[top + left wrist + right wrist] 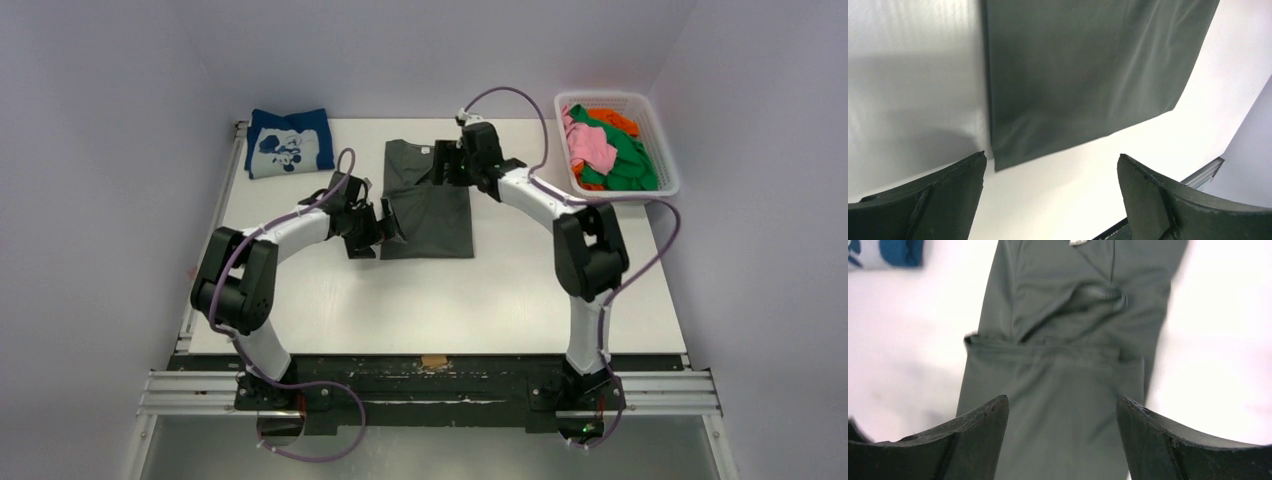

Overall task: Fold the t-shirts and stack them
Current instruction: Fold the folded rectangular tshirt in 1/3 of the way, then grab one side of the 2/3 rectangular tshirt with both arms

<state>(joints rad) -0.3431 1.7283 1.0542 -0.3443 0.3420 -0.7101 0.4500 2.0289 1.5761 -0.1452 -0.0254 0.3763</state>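
Observation:
A plain dark grey t-shirt lies flat mid-table, folded into a rough rectangle with the collar at the far end. My left gripper hovers open at the shirt's near left edge; in its wrist view the jaws stand wide over bare table beside the grey cloth's corner. My right gripper hangs open over the far half of the shirt, its jaws spread above the grey cloth, holding nothing. A folded navy blue t-shirt with white print rests at the far left.
A white mesh basket at the far right corner holds pink, green and orange t-shirts. The navy tee's edge shows in the top left of the right wrist view. A metal rail runs along the table's left edge.

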